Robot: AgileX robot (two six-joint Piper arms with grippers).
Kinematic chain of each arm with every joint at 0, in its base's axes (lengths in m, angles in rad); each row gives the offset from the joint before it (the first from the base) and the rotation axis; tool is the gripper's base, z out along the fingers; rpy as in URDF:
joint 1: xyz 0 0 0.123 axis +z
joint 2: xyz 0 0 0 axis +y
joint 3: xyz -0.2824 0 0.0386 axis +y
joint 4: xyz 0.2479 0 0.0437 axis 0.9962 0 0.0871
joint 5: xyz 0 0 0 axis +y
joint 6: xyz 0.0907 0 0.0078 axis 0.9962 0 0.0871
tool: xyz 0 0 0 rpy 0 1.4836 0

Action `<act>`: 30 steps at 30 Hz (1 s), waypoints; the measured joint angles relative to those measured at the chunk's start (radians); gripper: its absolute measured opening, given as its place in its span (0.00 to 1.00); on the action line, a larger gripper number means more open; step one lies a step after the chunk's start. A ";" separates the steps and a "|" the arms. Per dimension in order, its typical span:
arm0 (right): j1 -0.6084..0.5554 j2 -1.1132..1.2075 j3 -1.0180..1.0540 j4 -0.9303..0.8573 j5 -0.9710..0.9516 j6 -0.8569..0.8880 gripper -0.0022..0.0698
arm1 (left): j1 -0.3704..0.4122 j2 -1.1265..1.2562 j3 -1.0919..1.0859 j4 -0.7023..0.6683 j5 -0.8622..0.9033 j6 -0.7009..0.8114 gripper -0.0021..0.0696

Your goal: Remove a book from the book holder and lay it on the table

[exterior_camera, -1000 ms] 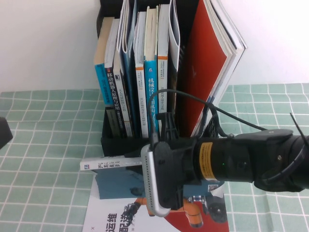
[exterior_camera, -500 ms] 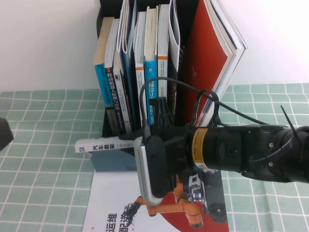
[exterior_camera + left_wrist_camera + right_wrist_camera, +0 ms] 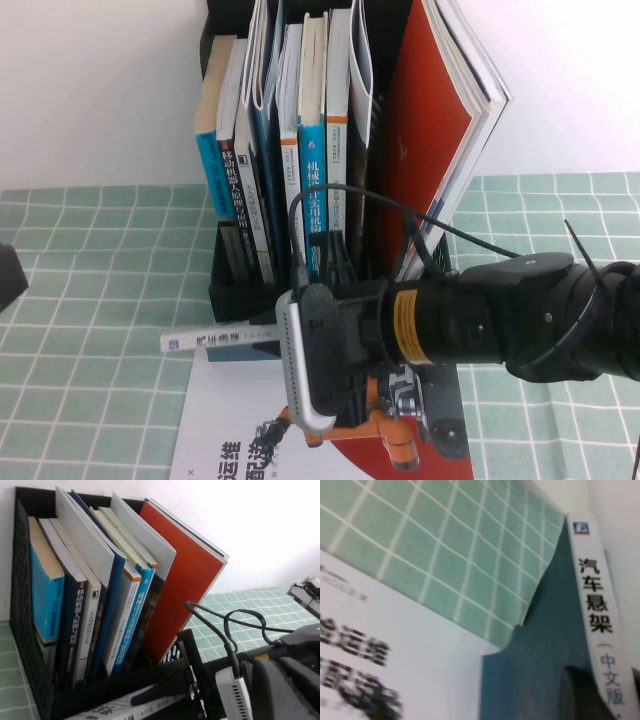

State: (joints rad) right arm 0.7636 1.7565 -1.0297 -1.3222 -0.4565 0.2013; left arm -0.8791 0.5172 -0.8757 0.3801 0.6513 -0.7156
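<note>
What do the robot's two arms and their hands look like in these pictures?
The right arm is glossy black and cylindrical, with a yellow label band, thin black cables and a silver-grey oblong wrist camera. Its right hand is black. Of the left arm, only a black corner shows.

At the top centre of the frame, a black plastic book holder [image 3: 228, 285] stands packed with upright books on the pale green, white-gridded tablecloth [image 3: 90, 300]. Below it the right gripper [image 3: 290, 345] holds a thin white-spined book [image 3: 215, 341] level above a white-and-red brochure [image 3: 235, 430] at the bottom centre.
</note>
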 joint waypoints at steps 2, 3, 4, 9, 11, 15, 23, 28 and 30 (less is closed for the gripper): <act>0.000 0.000 0.000 -0.081 -0.018 0.128 0.21 | 0.000 0.000 0.000 0.000 0.000 0.000 0.03; 0.000 0.000 -0.001 -0.116 -0.029 0.183 0.21 | 0.000 0.000 0.000 0.000 0.000 0.000 0.03; 0.000 0.000 -0.001 -0.143 -0.036 0.219 0.21 | 0.000 0.000 0.000 0.000 0.000 0.000 0.03; 0.000 0.012 -0.001 -0.279 -0.091 0.374 0.23 | 0.000 0.000 0.000 0.000 0.000 0.000 0.03; 0.000 0.024 -0.002 -0.320 -0.112 0.427 0.29 | 0.000 0.000 0.000 0.000 0.000 0.000 0.03; 0.000 0.043 -0.004 -0.371 -0.171 0.578 0.47 | 0.000 0.000 0.000 0.000 0.000 0.002 0.03; 0.000 0.046 -0.010 -0.440 -0.413 0.815 0.55 | 0.000 0.000 0.000 -0.002 0.000 0.008 0.03; 0.000 -0.017 -0.064 -0.460 -0.453 0.821 0.40 | 0.000 0.000 0.000 -0.004 0.000 0.032 0.03; 0.000 -0.079 -0.100 -0.460 -0.384 0.804 0.25 | 0.000 0.000 0.000 -0.004 0.007 0.060 0.03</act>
State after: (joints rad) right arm 0.7636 1.6773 -1.1296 -1.7824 -0.8401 1.0049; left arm -0.8791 0.5172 -0.8757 0.3763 0.6582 -0.6559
